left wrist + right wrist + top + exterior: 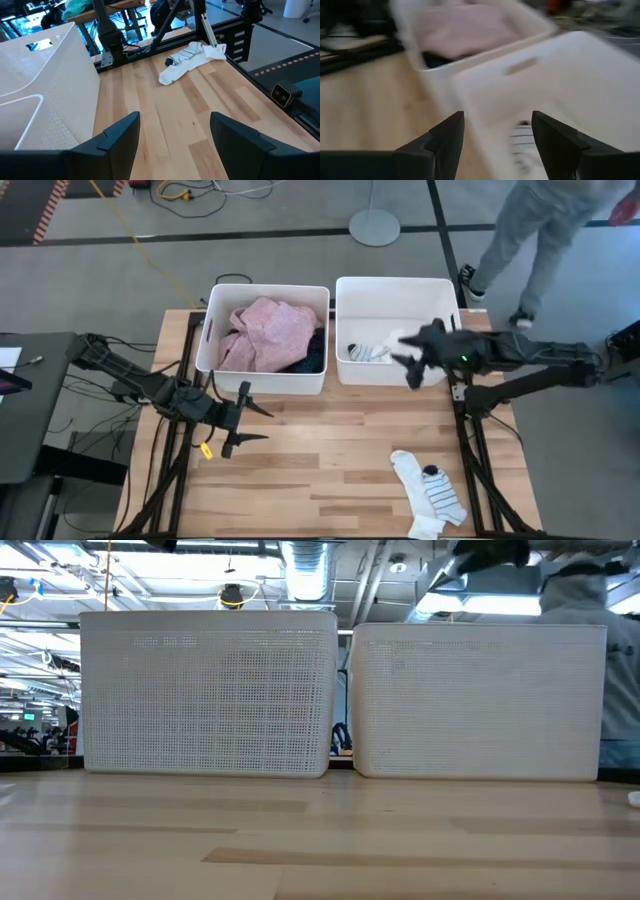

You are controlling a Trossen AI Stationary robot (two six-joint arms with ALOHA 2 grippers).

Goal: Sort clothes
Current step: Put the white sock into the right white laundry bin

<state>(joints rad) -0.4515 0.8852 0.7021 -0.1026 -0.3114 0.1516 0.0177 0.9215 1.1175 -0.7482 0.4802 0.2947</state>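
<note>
A pink shirt (270, 330) lies on top of dark garments (313, 355) in the left white bin (262, 380). Small socks (372, 350) lie in the right white bin (395, 372). A white sock and a striped sock (430, 492) lie on the table near its right near corner; they also show in the left wrist view (192, 60). My right gripper (408, 368) is open and empty above the right bin's near wall. My left gripper (255, 425) is open and empty above the table, near the left bin's front.
The two bins stand side by side at the table's far edge; in the low view they show as the left bin (208, 690) and the right bin (480, 700). A person (540, 230) walks on the floor beyond the table's far right corner. Bare wood (330, 450) lies between the grippers.
</note>
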